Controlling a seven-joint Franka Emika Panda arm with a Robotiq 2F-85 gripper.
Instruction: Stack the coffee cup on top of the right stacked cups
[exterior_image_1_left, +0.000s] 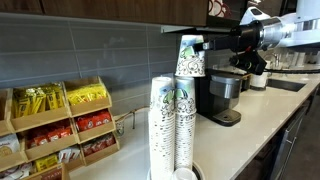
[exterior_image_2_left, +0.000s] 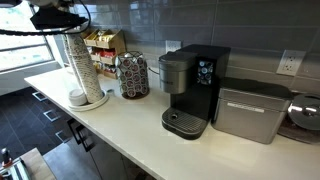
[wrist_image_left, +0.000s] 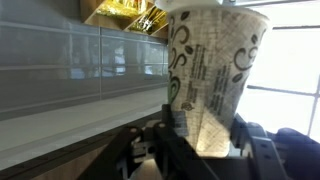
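Observation:
My gripper (wrist_image_left: 205, 135) is shut on the coffee cup (wrist_image_left: 215, 75), a white tapered paper cup with green print. In an exterior view the coffee cup (exterior_image_1_left: 190, 55) is held upside down directly over the right stacked cups (exterior_image_1_left: 185, 120), its rim at or just above their top; I cannot tell whether they touch. The twin column (exterior_image_1_left: 161, 125) stands beside it. The gripper (exterior_image_1_left: 207, 47) reaches in from the right. In an exterior view the gripper (exterior_image_2_left: 58, 17) is above the cup columns (exterior_image_2_left: 79, 65); the held cup is hard to make out there.
A black coffee machine (exterior_image_1_left: 222, 95) (exterior_image_2_left: 190, 85) stands on the white counter (exterior_image_2_left: 120, 125). A wooden snack rack (exterior_image_1_left: 60, 120) (exterior_image_2_left: 103, 48), a pod carousel (exterior_image_2_left: 132, 75) and a silver appliance (exterior_image_2_left: 250, 112) stand along the tiled wall. Dark cabinets hang overhead.

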